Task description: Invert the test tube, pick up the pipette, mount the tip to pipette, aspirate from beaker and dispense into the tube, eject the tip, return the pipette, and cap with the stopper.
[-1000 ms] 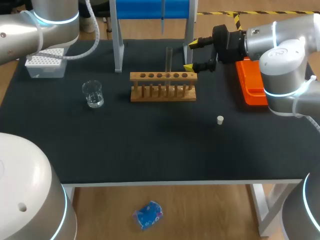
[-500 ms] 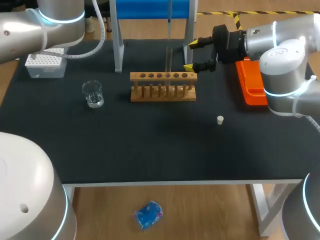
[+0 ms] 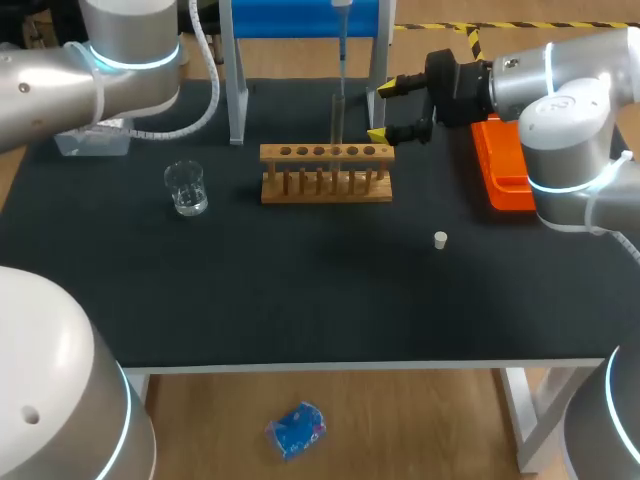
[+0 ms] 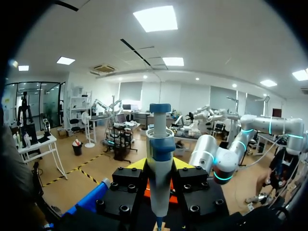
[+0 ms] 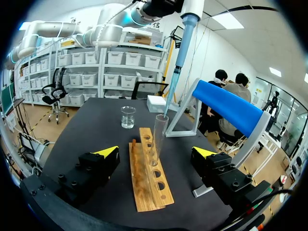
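Observation:
My left gripper (image 4: 160,166) is shut on the blue and white pipette (image 4: 160,159), which stands upright between its yellow fingertips. In the head view the pipette (image 3: 341,50) hangs over the clear test tube (image 3: 338,115), its thin tip reaching the tube's mouth. The tube stands upright in the wooden rack (image 3: 326,172). My right gripper (image 3: 400,108) is open just right of the rack. In the right wrist view the gripper (image 5: 156,153) faces the tube (image 5: 158,137), the rack (image 5: 149,175) and the pipette (image 5: 180,53). A small white stopper (image 3: 440,239) lies on the mat.
A glass beaker (image 3: 186,188) stands left of the rack, with the tip box (image 3: 88,140) behind it, partly hidden by my left arm. The blue stand (image 3: 300,20) rises behind the rack. An orange tray (image 3: 505,165) lies at the right edge.
My left arm has swung right, carrying the pipette from left of the tube to above its mouth. The right arm has not moved.

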